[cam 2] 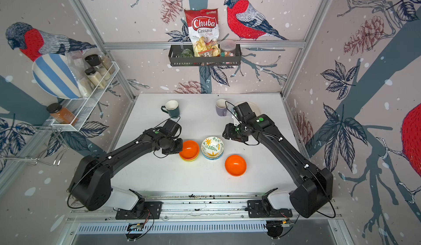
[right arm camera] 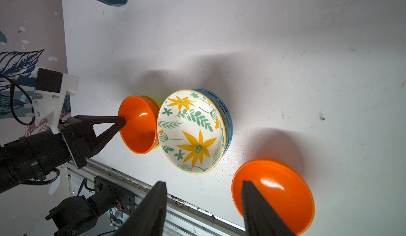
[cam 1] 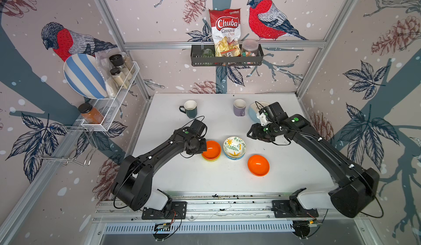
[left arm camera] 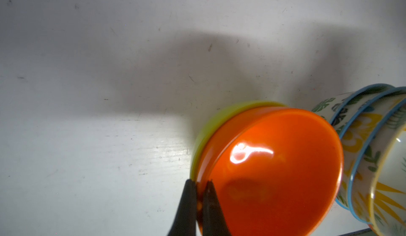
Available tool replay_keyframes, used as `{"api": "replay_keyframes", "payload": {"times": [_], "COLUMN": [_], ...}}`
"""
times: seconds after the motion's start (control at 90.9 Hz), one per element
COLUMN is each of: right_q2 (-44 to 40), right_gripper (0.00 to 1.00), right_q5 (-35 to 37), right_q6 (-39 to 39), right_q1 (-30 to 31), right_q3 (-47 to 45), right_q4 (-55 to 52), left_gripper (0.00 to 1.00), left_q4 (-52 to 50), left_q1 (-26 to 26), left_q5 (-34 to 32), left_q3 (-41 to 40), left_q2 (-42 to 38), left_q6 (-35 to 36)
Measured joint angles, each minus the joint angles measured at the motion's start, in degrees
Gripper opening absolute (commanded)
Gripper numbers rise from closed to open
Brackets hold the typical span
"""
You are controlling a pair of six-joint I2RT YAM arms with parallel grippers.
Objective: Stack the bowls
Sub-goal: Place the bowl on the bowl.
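Note:
An orange bowl (cam 1: 211, 150) sits nested in a lime-green bowl (left arm camera: 211, 118) left of centre. My left gripper (left arm camera: 199, 181) is shut on the orange bowl's near-left rim, one finger inside and one outside; the right wrist view shows that left gripper (right arm camera: 123, 119) too. Just right of the orange bowl, not touching it, is a stack of floral and leaf-print bowls (cam 1: 234, 146) with blue rims, topped by a cream one with yellow flowers (right arm camera: 191, 131). A lone orange bowl (cam 1: 258, 165) lies front right. My right gripper (right arm camera: 203, 182) hangs open and empty above the table, behind and right of the stack (cam 1: 250, 133).
A dark green mug (cam 1: 191, 109) and a lilac mug (cam 1: 239, 107) stand at the back. A cream-and-blue plate (cam 1: 253, 114) lies partly under my right arm. Wire shelves hang on the left and back walls. A metal rail (cam 1: 227, 206) runs along the table's front.

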Motion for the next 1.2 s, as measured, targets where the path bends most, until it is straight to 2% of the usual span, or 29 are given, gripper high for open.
{"api": "replay_keyframes", "payload": {"times": [1.199], "right_q2": [-0.1], "right_gripper": [0.57], "right_q5": [0.0], "right_q6": [-0.2], "right_q1": [0.2], "right_q3": [-0.6], "right_q4": [0.0], "left_gripper": [0.03], "left_q4": [-0.5], "left_q1": [0.0], "left_q5": [0.9], "left_q3": [0.3], "left_q2": [0.6], "left_q6": [0.0]}}
